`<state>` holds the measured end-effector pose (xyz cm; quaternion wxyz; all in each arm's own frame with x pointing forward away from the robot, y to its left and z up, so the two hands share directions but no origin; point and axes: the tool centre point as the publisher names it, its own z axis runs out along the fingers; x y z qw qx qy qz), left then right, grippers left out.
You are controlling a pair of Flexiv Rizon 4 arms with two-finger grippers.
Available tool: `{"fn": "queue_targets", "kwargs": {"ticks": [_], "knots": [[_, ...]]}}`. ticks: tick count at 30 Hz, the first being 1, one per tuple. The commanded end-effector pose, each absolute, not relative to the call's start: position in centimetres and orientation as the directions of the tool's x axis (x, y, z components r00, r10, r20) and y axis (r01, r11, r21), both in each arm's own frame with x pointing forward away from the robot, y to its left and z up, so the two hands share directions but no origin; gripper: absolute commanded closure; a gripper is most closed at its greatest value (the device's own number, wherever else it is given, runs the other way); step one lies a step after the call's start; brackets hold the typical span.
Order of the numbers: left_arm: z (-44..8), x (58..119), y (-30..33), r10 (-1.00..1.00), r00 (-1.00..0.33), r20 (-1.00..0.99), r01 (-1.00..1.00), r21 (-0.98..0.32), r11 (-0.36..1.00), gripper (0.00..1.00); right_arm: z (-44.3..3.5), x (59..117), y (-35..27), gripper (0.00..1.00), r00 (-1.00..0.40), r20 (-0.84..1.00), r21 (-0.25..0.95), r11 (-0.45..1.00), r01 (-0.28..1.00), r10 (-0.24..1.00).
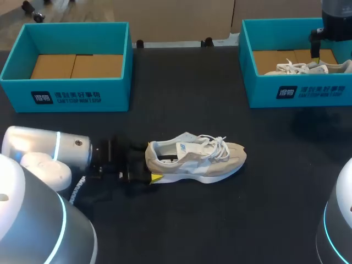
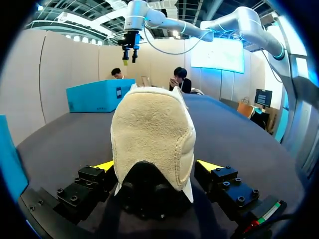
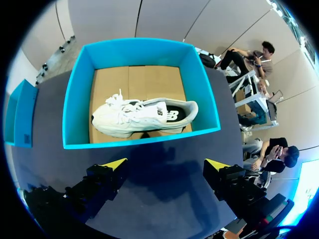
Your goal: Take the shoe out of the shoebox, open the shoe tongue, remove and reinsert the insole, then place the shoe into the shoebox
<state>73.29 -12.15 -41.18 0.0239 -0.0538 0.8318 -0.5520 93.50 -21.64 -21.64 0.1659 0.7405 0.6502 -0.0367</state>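
Observation:
A beige sneaker with white laces lies on the black table, toe pointing right. Its heel sits between the open fingers of my left gripper; I cannot tell whether the yellow tips touch it. A second, white shoe stands upright on the cardboard floor of the teal shoebox at the back right. My right gripper hangs open above that box's near wall and holds nothing. In the head view my right arm stands over the same shoebox.
Another teal shoebox stands at the back left with only cardboard in it. Black tabletop lies bare between the two boxes and in front of the sneaker.

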Motion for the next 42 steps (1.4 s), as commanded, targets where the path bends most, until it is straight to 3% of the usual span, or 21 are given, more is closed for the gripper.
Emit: {"fn": "queue_targets", "kwargs": {"ticks": [1,22,24,25,26,27,30,42], "knots": [[-41.4,73.2,-12.9,-0.126,-0.992,0.014,-0.062,-0.919,0.390,0.00,-21.6,93.5,-21.7,0.00,0.151,-0.271,0.198,-0.099,0.975,0.951],[-42.1,74.6,-14.5,-0.121,-0.993,0.014,-0.059,-0.924,0.377,0.00,-21.6,93.5,-21.7,0.00,0.151,-0.271,0.198,-0.099,0.975,0.951],[-42.1,74.7,-14.5,-0.115,-0.993,0.015,-0.058,-0.924,0.379,0.23,-21.6,93.5,-21.7,0.00,0.151,-0.271,0.198,-0.099,0.975,0.951],[-42.0,74.8,-14.5,-0.114,-0.993,0.014,-0.056,-0.923,0.379,0.52,-21.6,93.5,-21.7,0.00,0.151,-0.271,0.198,-0.099,0.975,0.951],[-42.0,74.9,-14.5,-0.113,-0.994,0.013,-0.055,-0.924,0.379,0.59,-21.6,93.5,-21.7,0.00,0.151,-0.271,0.198,-0.099,0.975,0.951],[-42.0,75.0,-14.5,-0.111,-0.994,0.012,-0.053,-0.924,0.379,0.75,-21.6,93.5,-21.7,0.00,0.151,-0.271,0.198,-0.099,0.975,0.951],[-41.9,75.1,-14.5,-0.110,-0.994,0.008,-0.049,-0.924,0.379,1.00,-21.6,93.5,-21.7,0.00,0.151,-0.271,0.198,-0.099,0.975,0.951],[-42.3,75.7,-15.0,-0.089,-0.996,0.026,-0.057,-0.927,0.370,1.00,-21.6,93.5,-21.7,0.00,0.151,-0.271,0.198,-0.099,0.975,0.951]]}}
